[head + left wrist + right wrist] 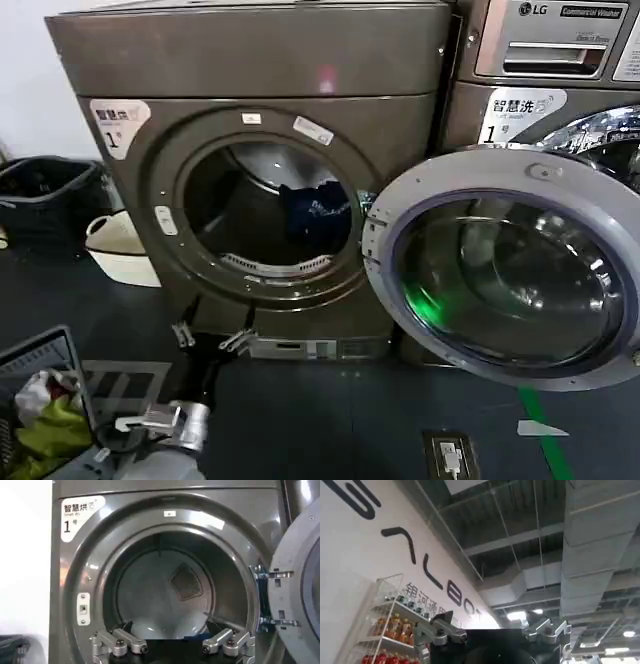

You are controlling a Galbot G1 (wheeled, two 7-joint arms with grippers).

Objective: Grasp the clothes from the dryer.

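Left gripper [213, 338]: you're holding it spread open, empty, below the dryer [250, 90] porthole.
Risk: you're risking clipping the rim before reaching the clothes [315, 208].

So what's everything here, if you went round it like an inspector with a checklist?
Surface: dark floor with a green line.
Job's things: the dryer stands with its door swung open; the clothes, a small dark blue bundle, lie inside the drum.
Clutter: grey basket with green and white garments, cream tub, dark basket.
Hands: left hand open, low in front of the drum opening, holding nothing; right hand open, pointing up at the ceiling.
Cables: nothing seen, apart from a floor socket.
Surroundings: a second machine with an LG logo beside the dryer; drinks rack.
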